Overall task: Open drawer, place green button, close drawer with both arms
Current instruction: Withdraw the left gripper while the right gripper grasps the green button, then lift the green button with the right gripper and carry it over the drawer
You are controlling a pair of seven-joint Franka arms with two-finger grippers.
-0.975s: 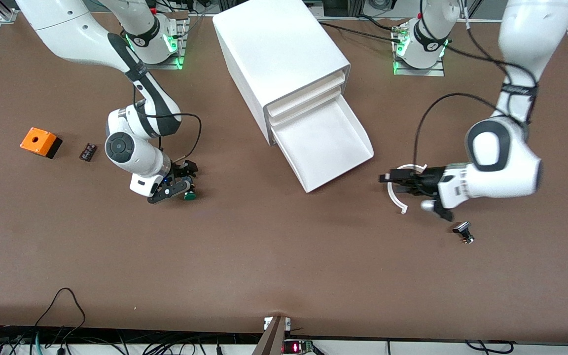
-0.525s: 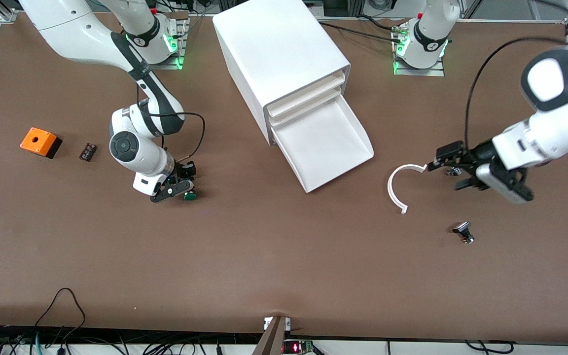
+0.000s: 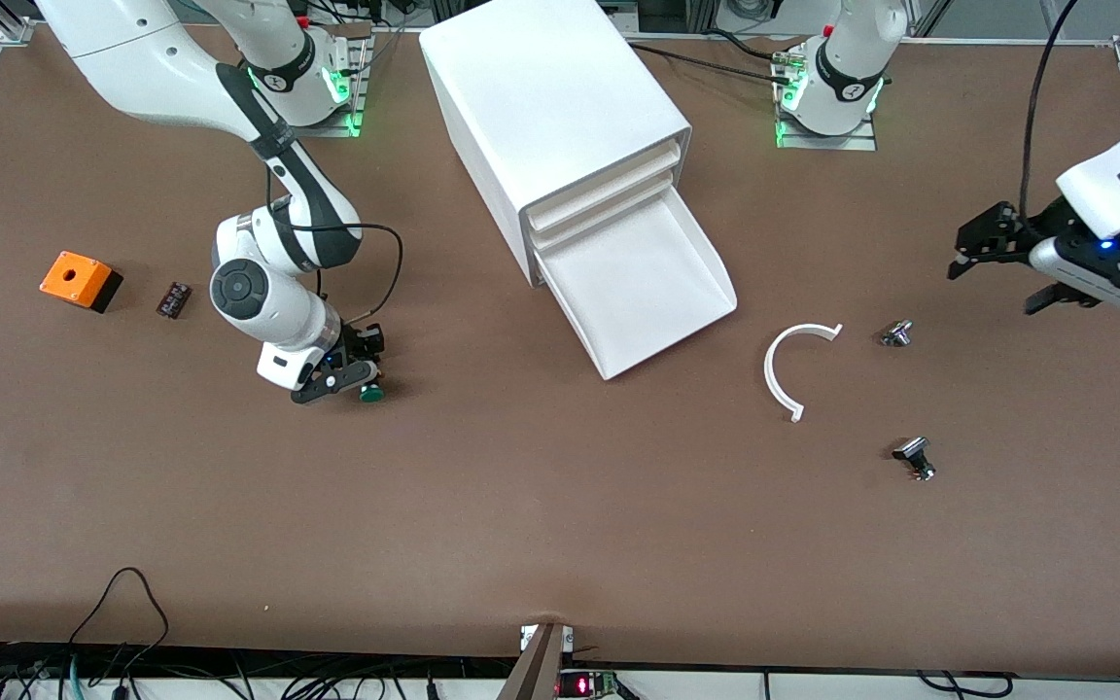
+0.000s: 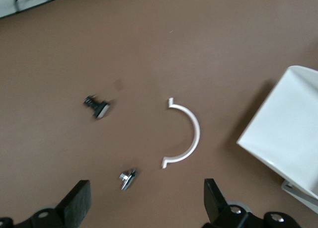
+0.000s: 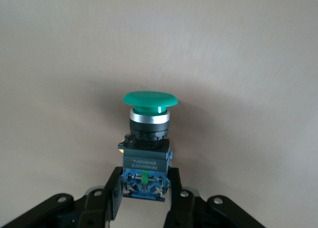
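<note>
Button [image 5: 149, 133], green-capped with a dark body, sits clamped at its base between the fingers [image 5: 112, 195] of the right gripper [image 3: 363, 374], low at the table toward the right arm's end, cap pointing away from the wrist. Drawer [image 3: 640, 282] stands pulled out of the white cabinet [image 3: 550, 117], well apart from that gripper. Left gripper [image 3: 973, 255] hangs with jaws spread wide and holding nothing, over the table near a white curved strip [image 3: 782, 369], a silvery knob [image 3: 895, 334] and a black-capped button [image 3: 913, 455]
</note>
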